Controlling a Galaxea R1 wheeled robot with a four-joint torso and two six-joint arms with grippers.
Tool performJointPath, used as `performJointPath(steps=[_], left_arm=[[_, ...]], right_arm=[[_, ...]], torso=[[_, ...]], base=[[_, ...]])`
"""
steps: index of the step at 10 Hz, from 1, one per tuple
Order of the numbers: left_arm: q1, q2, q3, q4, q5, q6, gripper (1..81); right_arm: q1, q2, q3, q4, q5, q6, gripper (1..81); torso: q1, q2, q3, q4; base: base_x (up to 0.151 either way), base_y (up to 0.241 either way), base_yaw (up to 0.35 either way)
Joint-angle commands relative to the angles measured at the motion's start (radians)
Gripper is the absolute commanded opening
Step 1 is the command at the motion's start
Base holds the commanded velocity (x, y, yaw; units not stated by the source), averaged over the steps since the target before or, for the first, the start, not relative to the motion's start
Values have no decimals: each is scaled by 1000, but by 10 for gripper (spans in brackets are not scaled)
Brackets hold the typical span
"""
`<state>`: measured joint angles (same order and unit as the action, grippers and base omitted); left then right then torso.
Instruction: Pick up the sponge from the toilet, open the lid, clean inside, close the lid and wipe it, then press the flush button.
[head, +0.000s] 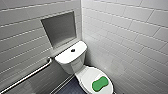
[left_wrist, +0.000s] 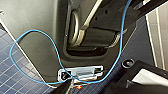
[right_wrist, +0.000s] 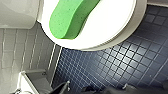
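Sponge: bright green, peanut-shaped, lying flat on the near half of the lid, nothing gripping it; right wrist view shows it close up, pores visible.
Lid: glossy white oval, shut down over the bowl, sponge touching its top.
Toilet: white ceramic, set in the corner of the room, tank at the far end, bowl toward the robot.
Flush button: small dark round button in the middle of the flat tank top, well apart from the sponge.
Right gripper: dark parts at the picture's edge, above the floor just near of the bowl's front rim, apart from the sponge; open or closed, cannot tell.
Left gripper: dark parts close to the robot's own body; open.
Blue cable: loops across the robot's grey body in the left wrist view.
Floor: small dark blue square tiles, pale grout.
Grab bar: metal rail on the left wall, left of the tank.
Niche: grey square recess in the wall, just above the tank.
Walls: white rectangular tiles, left and right of the toilet.
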<state>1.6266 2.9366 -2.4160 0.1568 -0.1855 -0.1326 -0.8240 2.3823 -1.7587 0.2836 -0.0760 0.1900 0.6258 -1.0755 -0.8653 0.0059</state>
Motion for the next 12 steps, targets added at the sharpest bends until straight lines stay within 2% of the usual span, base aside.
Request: performJointPath(steps=[1,3,4,5,9,10,11,12], left_arm=[[37,3,14,-2,75,1,811],[37,7,8,-2,75,1,811],[37,12,-2,-2,75,1,811],[37,15,-3,-2,75,1,811],[37,17,-3,-3,74,1,811],[37,17,-3,-3,74,1,811],[36,18,-3,-3,74,1,811],[37,20,-3,-3,74,1,811]], right_arm=[[113,-15,-7,12,-50,31,811],[148,-3,-17,12,-53,57,811],[174,-9,-19,17,-56,71,811],[199,-13,-13,17,-57,84,811],[255,63,-71,15,-71,155,811],[271,92,-89,14,-87,169,811],[286,115,-108,16,-88,177,811],[312,128,-113,17,-88,186,811]], torso=[[63,-98,-92,0],[103,-161,-148,0],[127,-199,-91,0],[145,-227,-117,0],[228,-359,-137,0],[251,-395,-232,0],[268,-427,-240,0],[286,-455,-201,0]], base=[[0,0,0],[0,0,0],[0,0,0],[0,0,0],[0,0,0],[0,0,0],[0,0,0],[0,0,0]])
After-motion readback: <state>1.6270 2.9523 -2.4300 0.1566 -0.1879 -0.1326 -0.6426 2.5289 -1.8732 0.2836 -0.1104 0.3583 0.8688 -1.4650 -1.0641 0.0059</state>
